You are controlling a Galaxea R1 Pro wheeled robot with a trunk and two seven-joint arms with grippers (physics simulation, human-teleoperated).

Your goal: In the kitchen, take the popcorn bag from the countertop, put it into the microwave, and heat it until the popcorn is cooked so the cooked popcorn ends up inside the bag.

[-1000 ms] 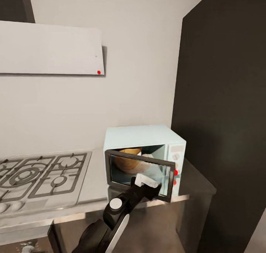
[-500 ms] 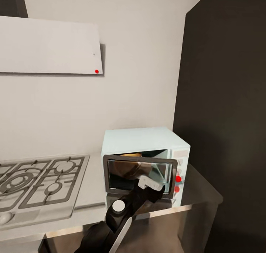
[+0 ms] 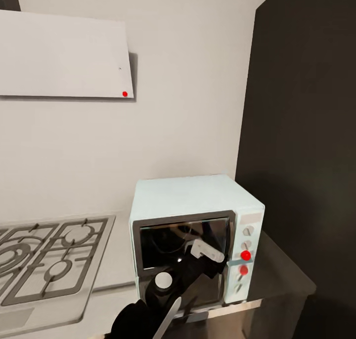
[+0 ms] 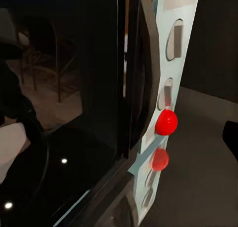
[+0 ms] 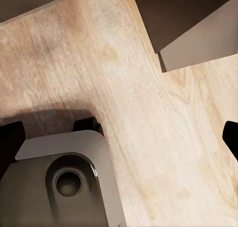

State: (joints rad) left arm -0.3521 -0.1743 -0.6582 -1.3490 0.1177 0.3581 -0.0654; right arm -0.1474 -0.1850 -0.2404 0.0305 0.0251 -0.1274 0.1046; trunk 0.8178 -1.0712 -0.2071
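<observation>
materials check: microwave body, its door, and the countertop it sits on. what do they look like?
Microwave body: pale mint, matte, looks like painted metal or plastic; cannot tell which. Door: dark glossy glass, judging by room reflections in the left wrist view, in a grey metal-look frame. Countertop: grey slab with a soft sheen and a thin edge, looks like brushed steel, though polished stone is possible.

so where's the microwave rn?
Head view, lower centre-right: the microwave sits on the countertop, right of the cooktop, beside the dark wall panel.
</observation>
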